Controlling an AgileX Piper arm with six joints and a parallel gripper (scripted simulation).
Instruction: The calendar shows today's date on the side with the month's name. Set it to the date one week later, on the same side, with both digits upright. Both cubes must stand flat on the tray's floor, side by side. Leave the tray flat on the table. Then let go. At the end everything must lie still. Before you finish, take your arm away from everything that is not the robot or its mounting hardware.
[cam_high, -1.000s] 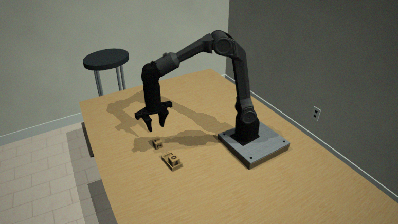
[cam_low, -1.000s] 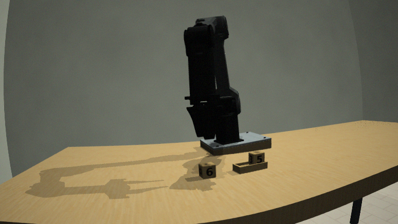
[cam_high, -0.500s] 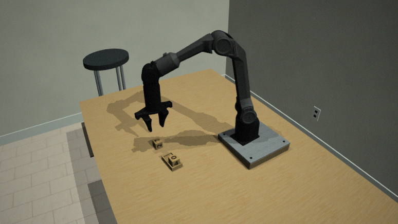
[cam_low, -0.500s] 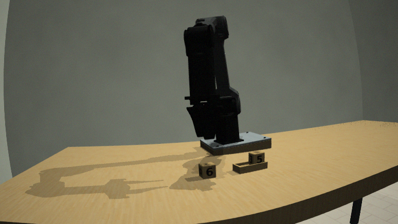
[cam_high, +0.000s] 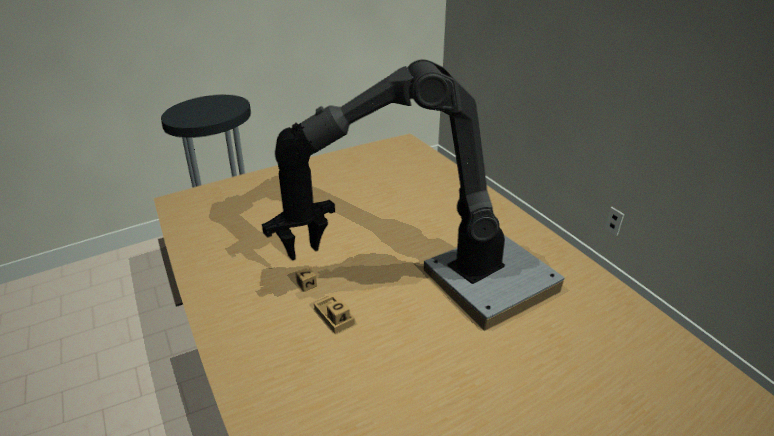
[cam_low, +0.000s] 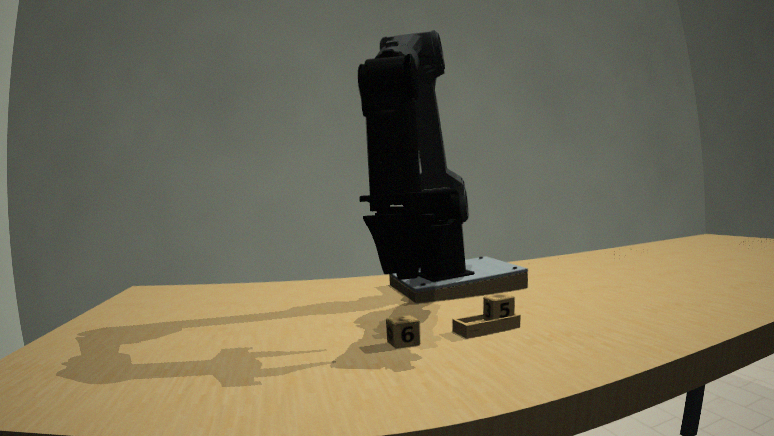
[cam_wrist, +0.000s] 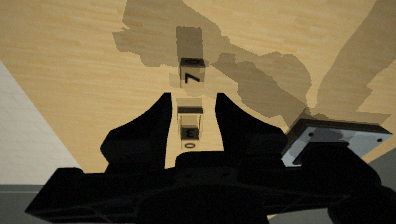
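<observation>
A small wooden tray (cam_high: 326, 316) lies flat on the table and holds one number cube (cam_high: 339, 311) at one end. That cube shows 0 on top, and it shows 5 in the exterior view (cam_low: 498, 307). A second cube (cam_high: 306, 280) stands loose on the table beside the tray, apart from it; it shows 6 in the exterior view (cam_low: 402, 331) and 7 on top in the wrist view (cam_wrist: 192, 72). My gripper (cam_high: 303, 250) hangs above the table behind the loose cube, pointing down. Its fingers are partly apart with nothing between them (cam_wrist: 194, 97).
The arm's grey base plate (cam_high: 492, 284) is bolted to the table right of the cubes. A round dark stool (cam_high: 205, 115) stands beyond the table's far edge. The table's left edge runs well away from the tray.
</observation>
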